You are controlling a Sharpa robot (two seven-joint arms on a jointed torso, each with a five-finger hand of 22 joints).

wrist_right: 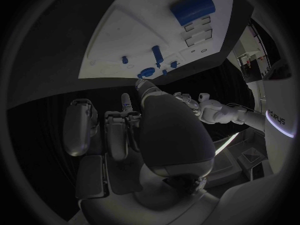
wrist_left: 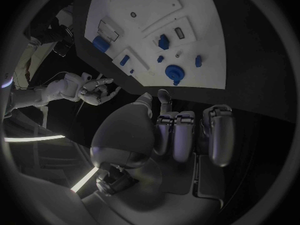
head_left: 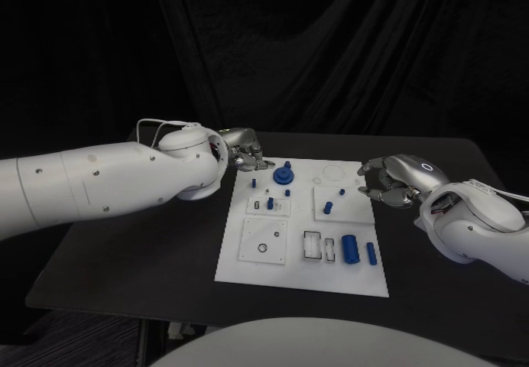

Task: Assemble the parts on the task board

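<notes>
Two robot hands flank the task board (head_left: 303,264), a flat white plate lying mid-desk on the matte black desk (head_left: 132,260).

Left robot hand (head_left: 245,151): silver, at the board's far left corner, just off its edge. Fingers curled inward, nothing visible between them in the left wrist view; the bulky white arm shell hides part of the hand in the head view.

Board, left to right: raised square white tiles with small holes and slots. A short blue peg (head_left: 270,203) stands upright in the left upper tile, two smaller blue studs close by. A round blue gear-like part (head_left: 283,177) with a central post sits near the far edge. A blue peg (head_left: 329,206) stands in the right upper tile. Near the right edge, a smooth blue cylinder (head_left: 349,249) lies on its side, with a thinner blue rod (head_left: 371,254) beside it; black-outlined rectangular slots lie to their left. Fine details of the smallest parts are too small to make out.

Right robot hand (head_left: 387,182): silver, just beyond the board's right far edge, over the desk, fingers curled in and holding nothing visible.
</notes>
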